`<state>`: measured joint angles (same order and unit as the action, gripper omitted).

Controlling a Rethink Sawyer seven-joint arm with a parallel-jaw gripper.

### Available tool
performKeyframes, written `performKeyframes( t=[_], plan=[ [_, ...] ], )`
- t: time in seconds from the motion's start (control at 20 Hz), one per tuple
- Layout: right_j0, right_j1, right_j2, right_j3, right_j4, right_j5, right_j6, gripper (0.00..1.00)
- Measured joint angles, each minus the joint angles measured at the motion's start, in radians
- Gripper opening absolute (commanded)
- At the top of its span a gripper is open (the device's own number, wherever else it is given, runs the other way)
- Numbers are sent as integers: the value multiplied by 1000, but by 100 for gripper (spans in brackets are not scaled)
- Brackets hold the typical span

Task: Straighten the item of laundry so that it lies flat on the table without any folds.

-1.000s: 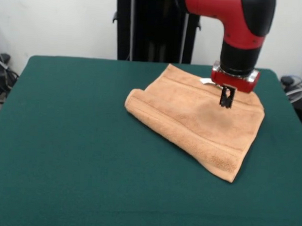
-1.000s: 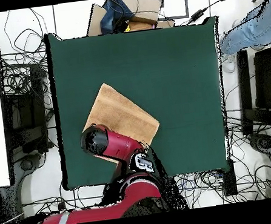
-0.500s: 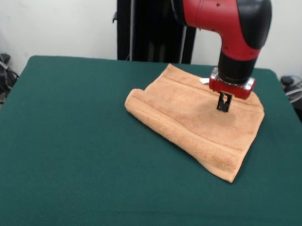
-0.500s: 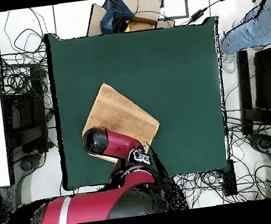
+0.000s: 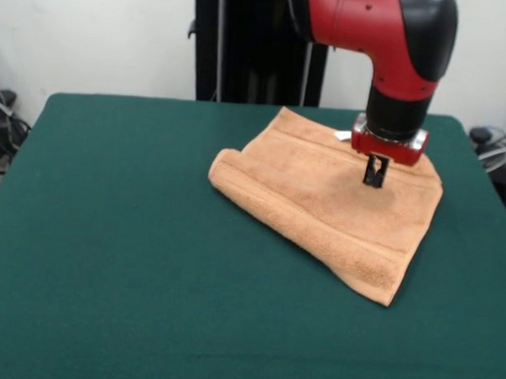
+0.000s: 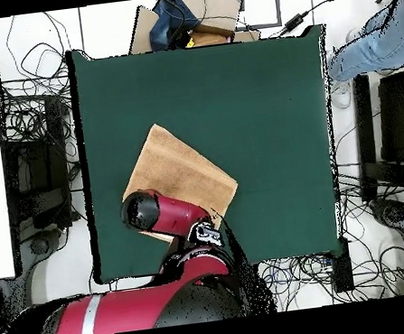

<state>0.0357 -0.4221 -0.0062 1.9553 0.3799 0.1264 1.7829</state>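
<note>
While the towel [image 5: 328, 201] is lying folded over on itself toward the far right corner of the surface [image 5: 107, 259] as the front camera shows it, I am treating the job as barely begun. It is showing a rolled, doubled edge along its left side, with a small white tag [image 5: 345, 136] poking out near the far edge. In the overhead camera the towel [image 6: 174, 169] is sitting close to the robot-side edge, nearer the left edge of that picture, and the arm is covering one of its corners.

I am holding the gripper [image 5: 375, 171] low over the right part of the cloth, at or just above the terry. Its tips are looking close together, narrow, and I am not seeing any fabric pinched between them, though whether they are touching the pile I cannot tell.

My worry is that I am aiming at the middle of the top layer, not an edge. Closing here could be catching both layers, so a lift would be dragging the whole towel toward the right edge instead of opening the fold.
</note>
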Motion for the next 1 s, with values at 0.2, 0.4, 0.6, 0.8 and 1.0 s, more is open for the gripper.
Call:
performKeyframes(
  t=[0.2,0.4,0.6,0.8,1.0],
  plan=[
    [27,4,-20,-11,-2,1,0,0],
    [26,5,-20,-14,-10,2,0,0],
    [28,5,-21,-14,-10,1,0,0],
    [35,5,-26,-15,-10,0,0,0],
    [48,5,-35,-16,-10,-5,0,0]
  ],
)
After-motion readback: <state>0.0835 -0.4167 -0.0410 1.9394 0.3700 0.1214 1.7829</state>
